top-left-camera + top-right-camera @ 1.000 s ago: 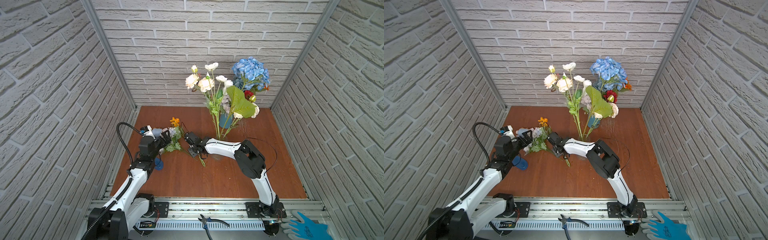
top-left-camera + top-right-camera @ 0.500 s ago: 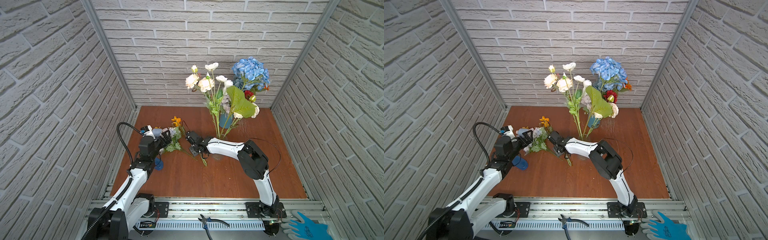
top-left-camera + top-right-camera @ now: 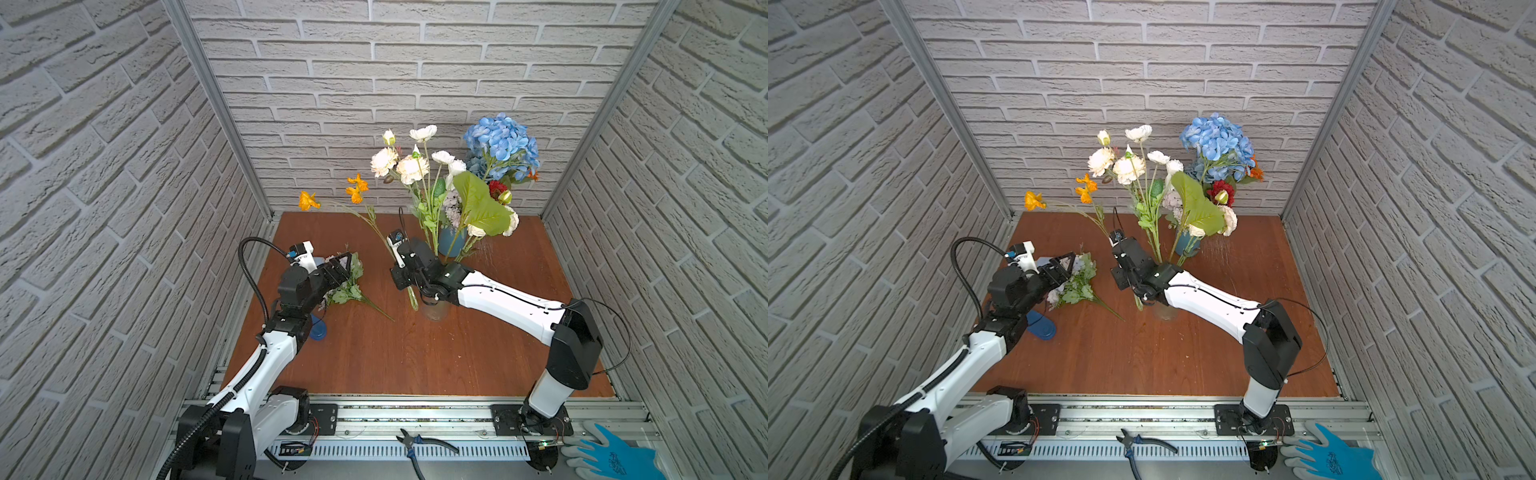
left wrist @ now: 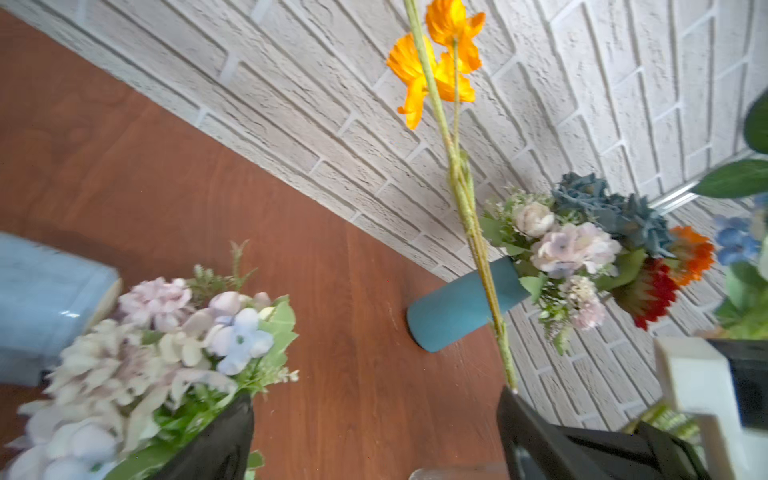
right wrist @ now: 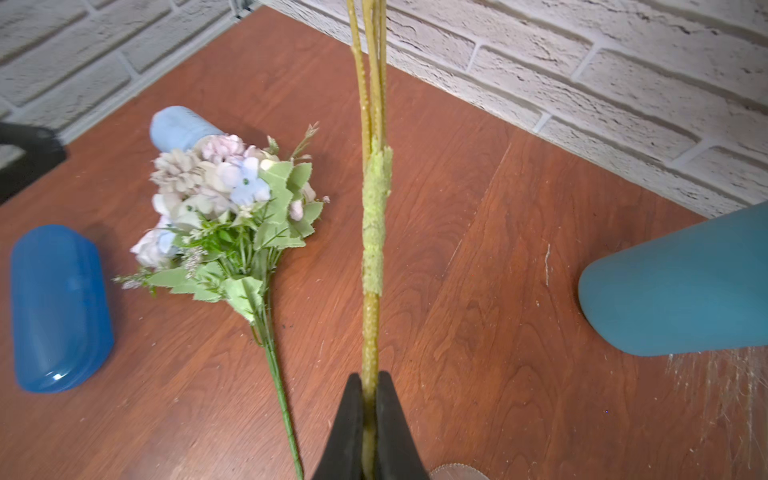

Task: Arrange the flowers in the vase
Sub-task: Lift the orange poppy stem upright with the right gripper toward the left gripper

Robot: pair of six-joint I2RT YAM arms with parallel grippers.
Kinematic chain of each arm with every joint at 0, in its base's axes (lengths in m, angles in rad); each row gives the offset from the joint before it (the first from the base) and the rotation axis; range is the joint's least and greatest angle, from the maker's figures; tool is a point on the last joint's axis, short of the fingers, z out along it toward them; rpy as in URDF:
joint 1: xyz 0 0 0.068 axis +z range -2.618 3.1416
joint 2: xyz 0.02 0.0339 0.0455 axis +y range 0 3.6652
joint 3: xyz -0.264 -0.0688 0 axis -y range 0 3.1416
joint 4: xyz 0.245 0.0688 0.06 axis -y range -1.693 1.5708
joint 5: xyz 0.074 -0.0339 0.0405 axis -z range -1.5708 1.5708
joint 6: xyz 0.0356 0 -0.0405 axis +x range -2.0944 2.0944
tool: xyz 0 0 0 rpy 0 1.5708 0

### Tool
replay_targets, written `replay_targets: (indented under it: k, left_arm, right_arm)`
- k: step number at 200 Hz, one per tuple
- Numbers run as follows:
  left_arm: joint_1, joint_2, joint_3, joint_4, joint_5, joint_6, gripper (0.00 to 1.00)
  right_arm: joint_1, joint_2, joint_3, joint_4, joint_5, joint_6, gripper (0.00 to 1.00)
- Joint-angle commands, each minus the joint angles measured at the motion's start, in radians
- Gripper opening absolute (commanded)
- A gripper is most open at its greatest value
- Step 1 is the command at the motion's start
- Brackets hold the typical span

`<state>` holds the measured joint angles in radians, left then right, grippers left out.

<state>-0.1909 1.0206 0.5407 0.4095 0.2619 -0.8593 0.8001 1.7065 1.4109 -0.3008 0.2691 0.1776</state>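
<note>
Right gripper (image 5: pixel 369 386): clamped on the orange flower stem (image 5: pixel 376 216) — blooms high, tilted.
Stem's foot: just beside the glass vase (image 3: pixel 434 309).
Left gripper (image 4: pixel 374 407): spread wide — over the pale bunch (image 5: pixel 224 199).

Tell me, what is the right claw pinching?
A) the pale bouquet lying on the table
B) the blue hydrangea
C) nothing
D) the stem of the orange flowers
D: in the right wrist view the right claw is closed tight around the orange flowers' stem.
</note>
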Motion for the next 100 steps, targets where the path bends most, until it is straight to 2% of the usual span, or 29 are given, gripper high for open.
replay_targets:
  k: [1, 23, 47, 100]
  left_arm:
    - [-0.038, 0.010, 0.044, 0.157, 0.067, -0.024, 0.90]
    - [-0.062, 0.032, 0.065, 0.212, 0.103, -0.041, 0.89]
    - [-0.075, 0.059, 0.088, 0.230, 0.128, -0.048, 0.77]
    - [-0.099, 0.091, 0.106, 0.270, 0.161, -0.066, 0.65]
  right_arm:
    - [0.000, -0.073, -0.056, 0.130, -0.099, -0.020, 0.05]
    - [0.000, -0.129, -0.122, 0.230, -0.211, -0.025, 0.05]
    - [0.001, -0.173, -0.185, 0.319, -0.321, -0.051, 0.06]
    - [0.001, -0.169, -0.200, 0.336, -0.382, -0.032, 0.05]
